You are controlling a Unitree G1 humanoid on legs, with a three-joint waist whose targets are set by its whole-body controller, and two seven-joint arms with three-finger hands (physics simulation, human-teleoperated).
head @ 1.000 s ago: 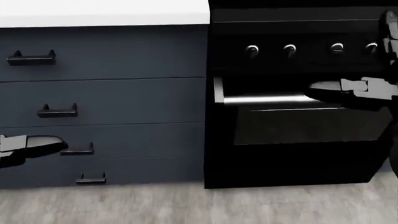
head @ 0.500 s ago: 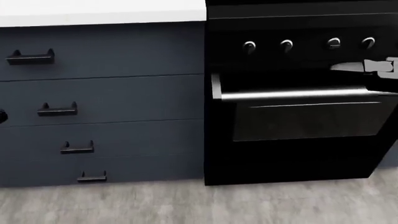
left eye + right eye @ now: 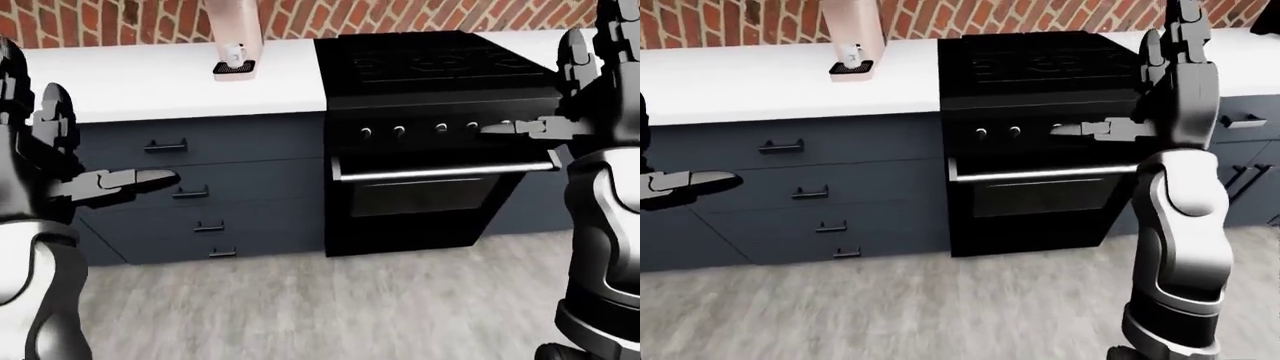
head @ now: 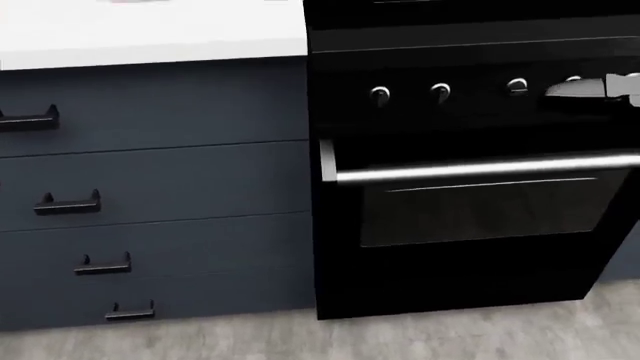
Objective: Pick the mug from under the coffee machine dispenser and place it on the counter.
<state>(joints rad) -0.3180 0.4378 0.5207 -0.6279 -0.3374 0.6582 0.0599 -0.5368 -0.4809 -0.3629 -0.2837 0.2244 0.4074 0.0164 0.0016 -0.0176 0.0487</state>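
Observation:
A small white mug (image 3: 236, 54) stands on the dark drip tray under the pinkish coffee machine (image 3: 232, 22), near the top of the left-eye view on the white counter (image 3: 140, 86). Both hands are far below it, level with the cabinet fronts. My left hand (image 3: 135, 180) has its fingers stretched out flat and open, in front of the drawers. My right hand (image 3: 1095, 129) is also open and holds nothing, its fingers pointing left across the oven knobs. The head view shows only a right fingertip (image 4: 580, 88) and no mug.
A black stove with oven (image 3: 430, 180) stands right of the dark blue drawers (image 3: 200, 195), its steel handle bar (image 4: 480, 169) sticking out. A brick wall runs behind the counter. Grey floor lies below. More drawers (image 3: 1250, 150) sit right of the stove.
The head view has shifted, so cabinets and oven sit lower and further left. My right hand has risen from the oven handle to the knobs. My left hand has left the head view.

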